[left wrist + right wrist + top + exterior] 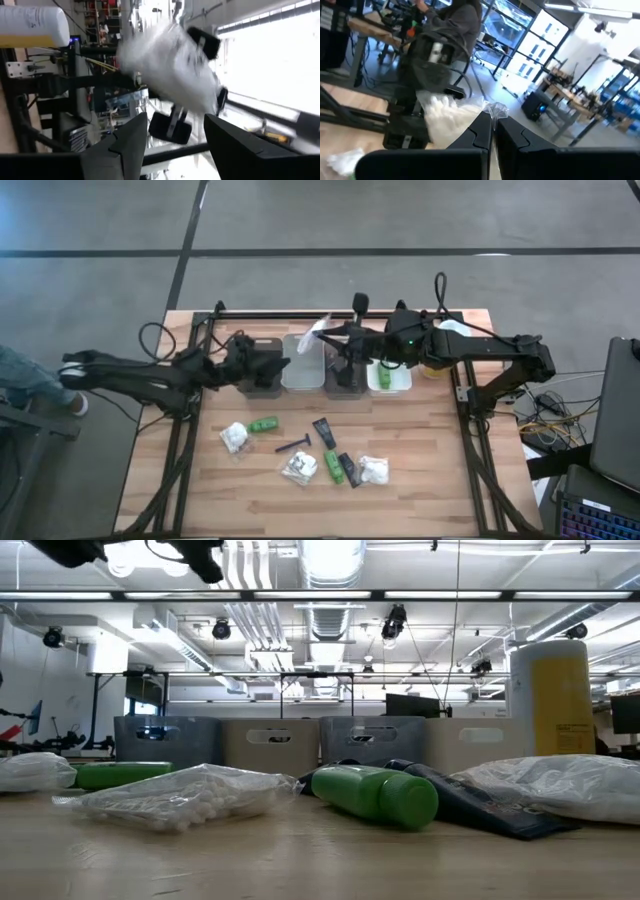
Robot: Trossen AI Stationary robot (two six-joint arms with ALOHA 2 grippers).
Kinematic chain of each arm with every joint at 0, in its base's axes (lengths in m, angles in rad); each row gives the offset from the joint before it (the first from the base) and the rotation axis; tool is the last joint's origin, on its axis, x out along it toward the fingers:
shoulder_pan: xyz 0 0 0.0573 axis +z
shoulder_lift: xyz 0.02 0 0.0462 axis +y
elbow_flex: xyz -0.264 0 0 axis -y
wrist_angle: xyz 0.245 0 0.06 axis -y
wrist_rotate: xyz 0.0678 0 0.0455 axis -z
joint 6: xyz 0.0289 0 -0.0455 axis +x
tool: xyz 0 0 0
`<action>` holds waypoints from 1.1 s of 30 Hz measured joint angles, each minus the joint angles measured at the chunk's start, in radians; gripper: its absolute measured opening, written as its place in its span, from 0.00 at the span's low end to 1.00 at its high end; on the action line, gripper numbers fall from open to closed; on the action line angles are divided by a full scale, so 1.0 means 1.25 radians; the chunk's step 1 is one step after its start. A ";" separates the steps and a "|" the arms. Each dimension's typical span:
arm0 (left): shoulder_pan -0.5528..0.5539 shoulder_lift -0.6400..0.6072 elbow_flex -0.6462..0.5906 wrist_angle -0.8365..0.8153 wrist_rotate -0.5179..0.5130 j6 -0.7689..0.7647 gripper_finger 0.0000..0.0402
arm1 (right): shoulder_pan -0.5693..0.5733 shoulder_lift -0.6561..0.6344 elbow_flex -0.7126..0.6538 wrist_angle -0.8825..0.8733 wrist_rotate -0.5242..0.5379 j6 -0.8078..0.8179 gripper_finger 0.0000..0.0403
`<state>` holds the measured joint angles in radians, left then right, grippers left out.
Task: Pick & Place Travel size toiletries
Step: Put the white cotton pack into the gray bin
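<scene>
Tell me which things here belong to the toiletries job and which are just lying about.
Job:
green bottles
white packets
black tubes
razor
held packet, pinched in the right claw
bins

Lying about:
yellow bottle
left claw, open, moving by the bins
table

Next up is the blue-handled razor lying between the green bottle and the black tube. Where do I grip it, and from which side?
Judging by the high view, take the razor from straight above, at mid-handle, fingers closing across its thin width. It lies flat on the table, roughly crosswise, with bare wood around it. The green bottle and black tube sit apart from it, so a top-down approach looks unobstructed.
</scene>
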<state>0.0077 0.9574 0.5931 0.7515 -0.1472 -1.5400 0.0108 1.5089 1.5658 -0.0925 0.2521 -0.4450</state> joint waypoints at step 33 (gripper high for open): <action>0.118 0.139 0.157 0.000 0.075 -0.383 0.50 | 0.000 0.000 0.001 0.101 -0.043 -0.120 0.02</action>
<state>0.1556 1.1306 0.7891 0.7515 -0.0540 -2.0191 0.0105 1.5093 1.5666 0.0333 0.1978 -0.5952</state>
